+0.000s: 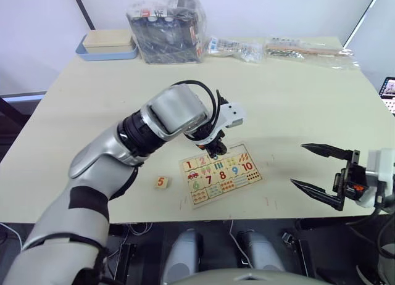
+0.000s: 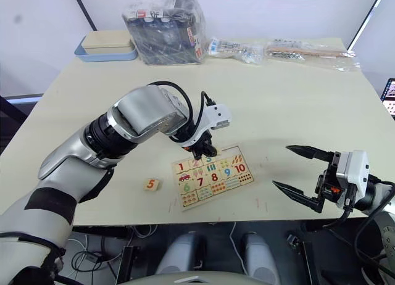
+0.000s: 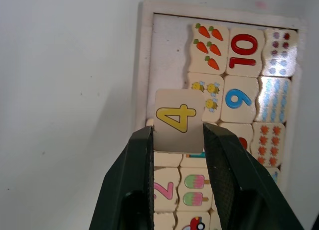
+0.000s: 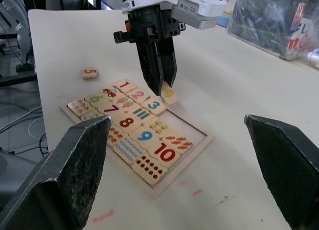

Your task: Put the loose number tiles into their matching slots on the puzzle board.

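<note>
The 5 tile [image 1: 161,182] lies alone near the table's [image 1: 296,100] front edge, left of the puzzle board [image 1: 220,174]. Its number is orange. The board shows 1, 2 and 3 in its far row, then 6, 7, 8, 9 and 10. The left gripper [image 1: 213,150] pinches the 4 tile [image 3: 178,119], yellow number, over the board's far row. On the right, the right gripper [image 1: 316,169] hangs wide open, holding nothing.

Lighting is bright and even from above; my left arm [image 1: 123,149] casts a soft shadow on the table [image 1: 296,94]. My own fingers [image 4: 65,170] appear dark and slightly defocused in the near field. Glare washes the tabletop pale beside the puzzle board [image 3: 149,51].
</note>
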`<state>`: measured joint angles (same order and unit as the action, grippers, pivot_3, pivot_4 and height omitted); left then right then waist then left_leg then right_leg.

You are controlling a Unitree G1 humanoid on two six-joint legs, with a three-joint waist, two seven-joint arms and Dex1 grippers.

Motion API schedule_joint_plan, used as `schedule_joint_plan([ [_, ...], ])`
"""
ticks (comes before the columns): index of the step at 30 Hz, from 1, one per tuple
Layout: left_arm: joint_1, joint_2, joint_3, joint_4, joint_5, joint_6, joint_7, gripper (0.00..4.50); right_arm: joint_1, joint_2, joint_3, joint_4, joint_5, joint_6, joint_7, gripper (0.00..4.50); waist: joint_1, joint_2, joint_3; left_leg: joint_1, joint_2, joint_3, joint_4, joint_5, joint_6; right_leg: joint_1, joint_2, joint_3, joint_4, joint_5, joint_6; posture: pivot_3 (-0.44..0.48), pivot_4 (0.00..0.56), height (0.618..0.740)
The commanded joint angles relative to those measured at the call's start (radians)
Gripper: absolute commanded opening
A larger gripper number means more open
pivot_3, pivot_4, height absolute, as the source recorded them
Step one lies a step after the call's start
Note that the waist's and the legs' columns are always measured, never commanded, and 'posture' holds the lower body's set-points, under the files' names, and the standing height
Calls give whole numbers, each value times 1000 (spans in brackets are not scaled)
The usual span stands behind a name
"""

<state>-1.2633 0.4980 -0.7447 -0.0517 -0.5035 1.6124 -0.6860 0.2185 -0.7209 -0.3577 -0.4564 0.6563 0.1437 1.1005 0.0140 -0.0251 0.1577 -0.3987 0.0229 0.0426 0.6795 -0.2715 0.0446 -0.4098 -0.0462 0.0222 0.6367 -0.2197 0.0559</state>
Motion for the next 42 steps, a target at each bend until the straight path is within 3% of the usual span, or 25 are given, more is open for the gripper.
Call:
schedule_joint_plan([
  [1, -6, -22, 10, 10, 11, 2, 35, 953, 0, 2, -21, -11, -1, -29, 2, 4500, 0, 0, 0, 0, 0, 0, 0, 0, 0, 0, 0, 0, 0, 0, 0, 0, 150, 740],
  [13, 57, -106, 23, 48, 51, -1, 128, 953, 26, -2, -31, -2, 5, -29, 15, 4500, 0, 0, 0, 0, 0, 0, 1, 0, 0, 0, 0, 0, 1, 0, 0, 0, 150, 740],
  [42, 81, -154, 17, 91, 78, -16, 147, 953, 66, 0, -34, -27, 14, -23, 4, 4500, 1, 0, 0, 0, 0, -1, 2, 0, 0, 0, 0, 0, 1, 0, 0, 0, 150, 740],
])
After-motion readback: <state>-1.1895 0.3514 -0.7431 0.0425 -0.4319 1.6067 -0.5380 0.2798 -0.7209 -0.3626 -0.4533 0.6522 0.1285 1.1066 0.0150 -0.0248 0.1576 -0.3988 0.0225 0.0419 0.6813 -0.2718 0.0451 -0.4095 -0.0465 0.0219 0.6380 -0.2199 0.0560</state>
